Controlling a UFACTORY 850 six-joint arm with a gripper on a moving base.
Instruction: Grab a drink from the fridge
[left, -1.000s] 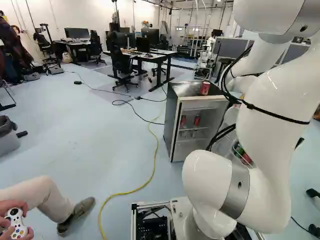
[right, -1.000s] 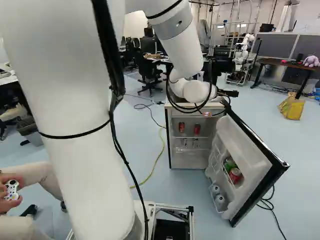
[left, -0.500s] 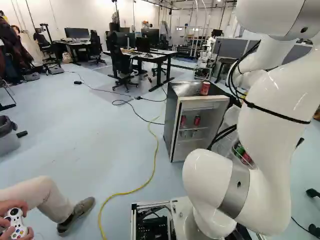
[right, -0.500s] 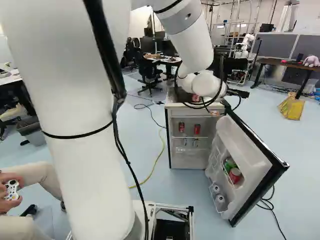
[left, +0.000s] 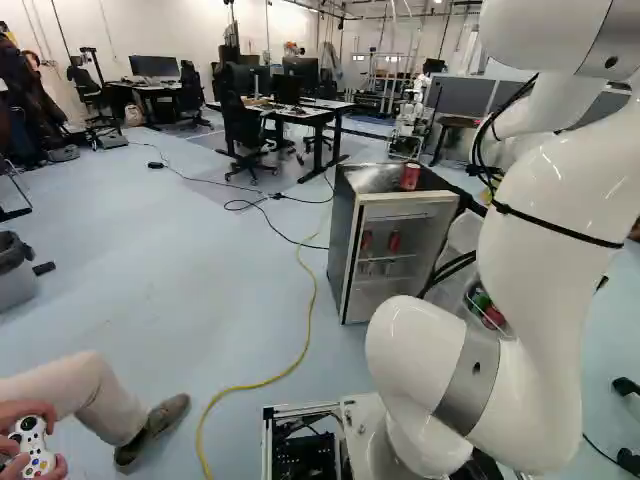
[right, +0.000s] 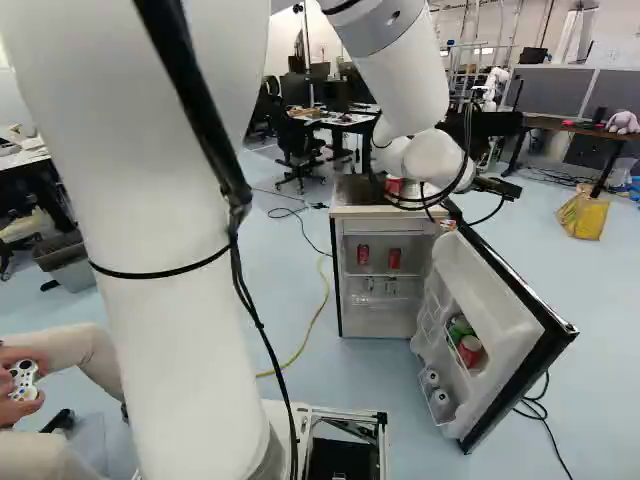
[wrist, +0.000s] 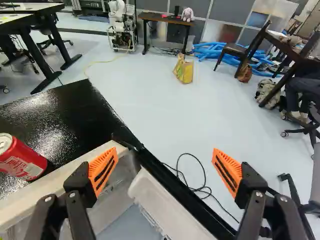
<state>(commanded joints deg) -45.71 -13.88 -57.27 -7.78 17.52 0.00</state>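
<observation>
One white arm (left: 540, 300): carried high, presumably so that the fridge can be cleared.
Fridge (left: 343, 235): stood upright, its shelves exposed for reaching in.
Door (right: 490, 295): swung wide from the fridge's right front corner, so that access is given.
Gripper (wrist: 164, 151): held above that corner, fingers spread wide, nothing gripped; lining up with a drink is probably needed next.
Door rack (right: 456, 350): provided with a rail by which cans are kept in.
Red cans: two (right: 363, 255) (right: 394, 259) are kept on a shelf, one (wrist: 22, 157) on top near the front edge; which is wanted cannot be told.
</observation>
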